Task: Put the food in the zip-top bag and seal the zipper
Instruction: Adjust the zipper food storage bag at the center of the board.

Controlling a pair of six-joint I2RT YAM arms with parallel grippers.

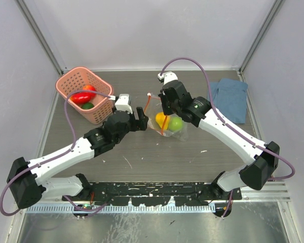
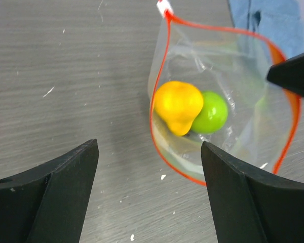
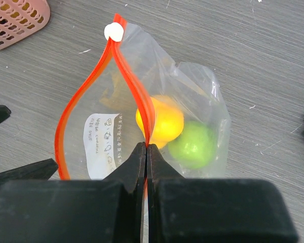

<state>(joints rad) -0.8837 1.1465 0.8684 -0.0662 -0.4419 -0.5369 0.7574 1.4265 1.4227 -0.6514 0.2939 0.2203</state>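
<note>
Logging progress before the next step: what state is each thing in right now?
zip-top bag: mouth open.
zipper: unsealed, slider at one end.
yellow food: inside the bag.
lime-green food: inside the bag.
pink basket: holds red food, orange food, dark green food.
left claw: open, empty.
right claw: shut on the zipper.
blue cloth: loosely folded.

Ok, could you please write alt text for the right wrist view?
The right gripper is shut on the orange-red zipper of the clear zip-top bag, whose mouth gapes open. Inside lie a yellow toy fruit and a green one; a pink basket sits top left.
</note>
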